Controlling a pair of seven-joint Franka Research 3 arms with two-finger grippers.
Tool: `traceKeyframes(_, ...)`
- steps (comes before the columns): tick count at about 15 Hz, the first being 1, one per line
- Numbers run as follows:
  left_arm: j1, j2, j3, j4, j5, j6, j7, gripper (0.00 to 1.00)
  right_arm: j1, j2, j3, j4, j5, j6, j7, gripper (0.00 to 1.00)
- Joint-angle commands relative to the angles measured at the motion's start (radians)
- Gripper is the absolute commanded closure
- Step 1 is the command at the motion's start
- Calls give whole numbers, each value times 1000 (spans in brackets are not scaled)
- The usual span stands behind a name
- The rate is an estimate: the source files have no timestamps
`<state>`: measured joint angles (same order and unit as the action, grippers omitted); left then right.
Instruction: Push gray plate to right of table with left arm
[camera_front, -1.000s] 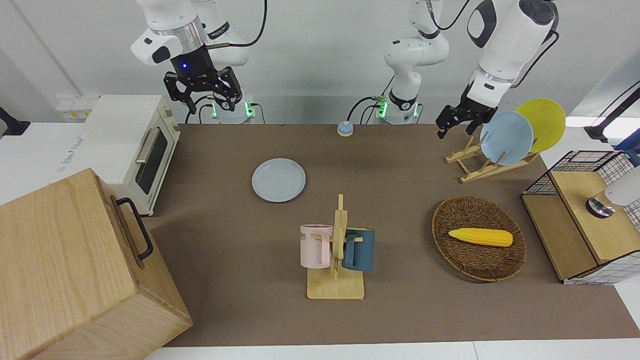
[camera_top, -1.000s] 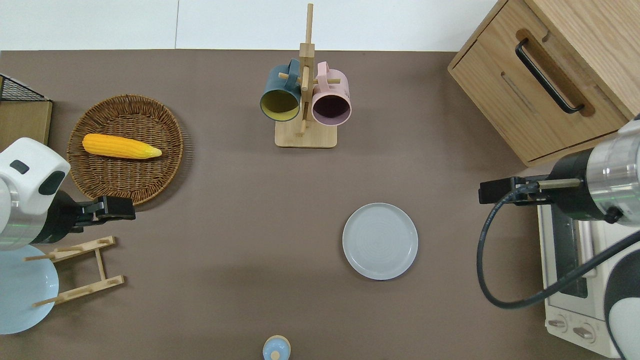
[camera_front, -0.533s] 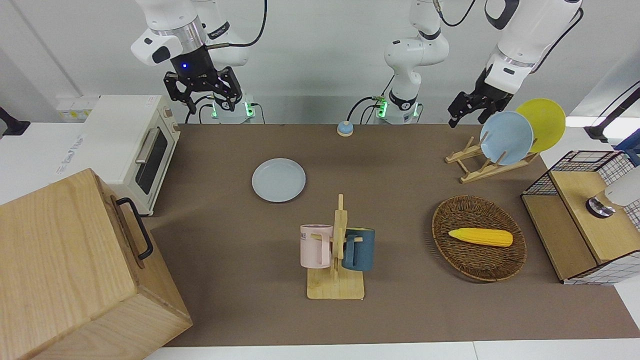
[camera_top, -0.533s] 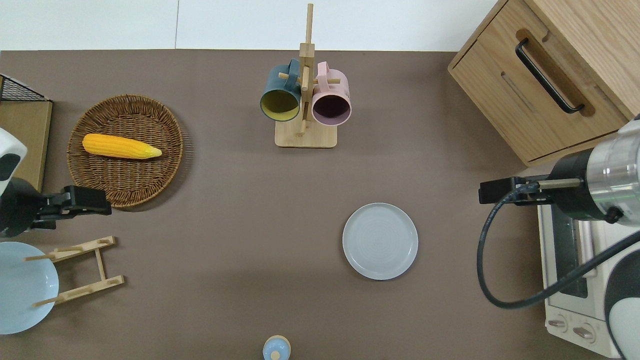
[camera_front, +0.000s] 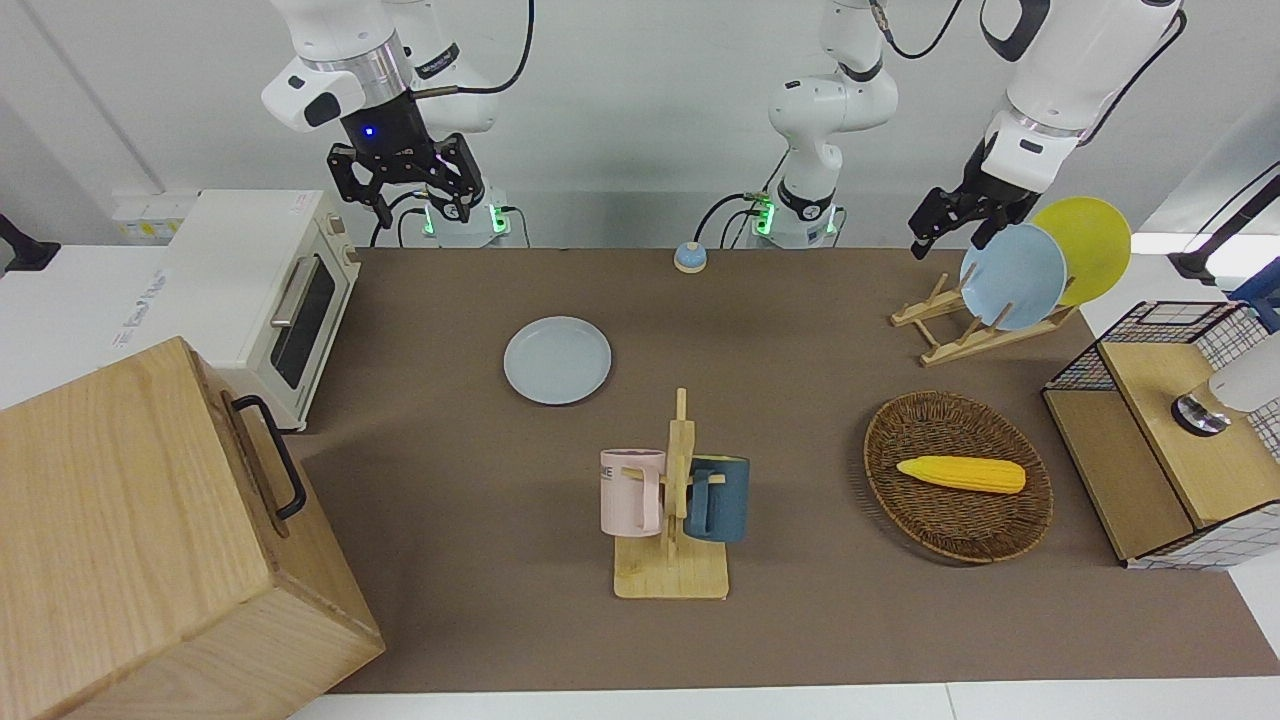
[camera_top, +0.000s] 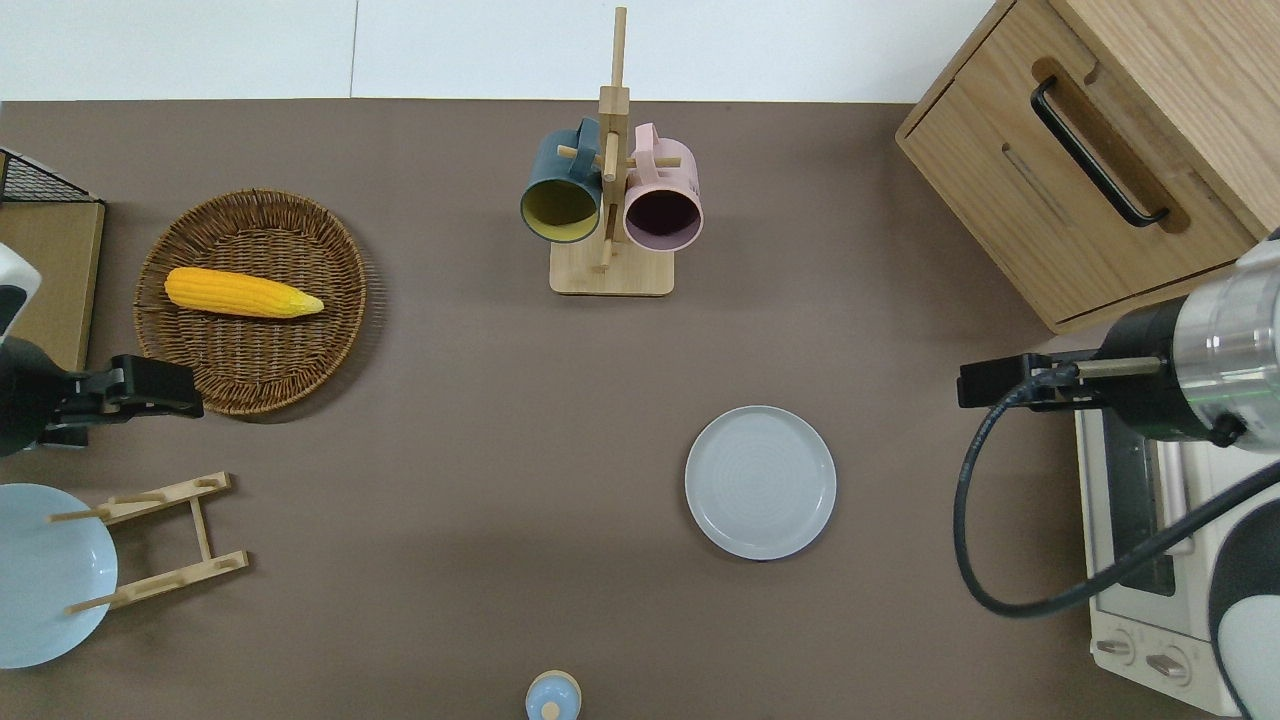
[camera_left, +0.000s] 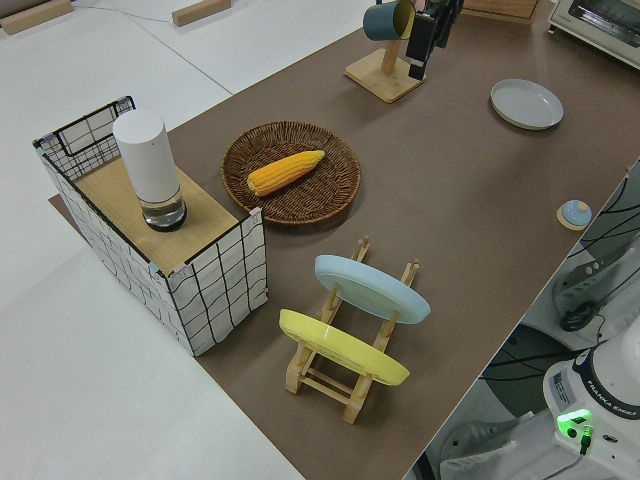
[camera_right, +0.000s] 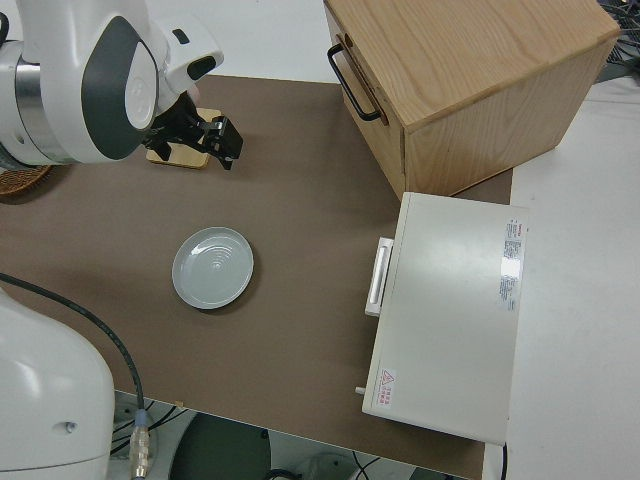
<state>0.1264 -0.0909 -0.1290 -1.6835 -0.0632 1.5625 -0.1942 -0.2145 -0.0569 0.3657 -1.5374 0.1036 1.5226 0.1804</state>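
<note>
Hovering: left gripper (camera_top: 150, 385) over the basket (camera_top: 345, 330) edge, fingers open, holding nothing
Risk: overshooting gray plate (camera_top: 760, 482) into toaster oven (camera_top: 1140, 540)
Right arm: parked

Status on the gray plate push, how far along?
Done, as it looks: the round pale gray plate lies flat toward the right arm's end of the brown table, untouched. In hand: nothing; the left gripper is up by the round wicker basket. The right arm is parked. Left: nothing evident.
</note>
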Motion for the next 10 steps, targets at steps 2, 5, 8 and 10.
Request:
traceKeyframes(2, 16, 3, 0, 25, 22, -27, 4, 9, -6, 6, 4, 14, 16, -5, 2, 5)
traceKeyframes(5, 10, 3, -1, 25, 22, -25, 3, 9, -6, 6, 4, 14, 16, -5, 2, 5)
traceKeyframes(8, 13, 3, -1, 24, 22, -24, 3, 9, -6, 6, 4, 14, 16, -5, 2, 5)
traceKeyframes(10, 12, 3, -1, 25, 22, -24, 2, 9, -6, 6, 4, 14, 16, -5, 2, 5)
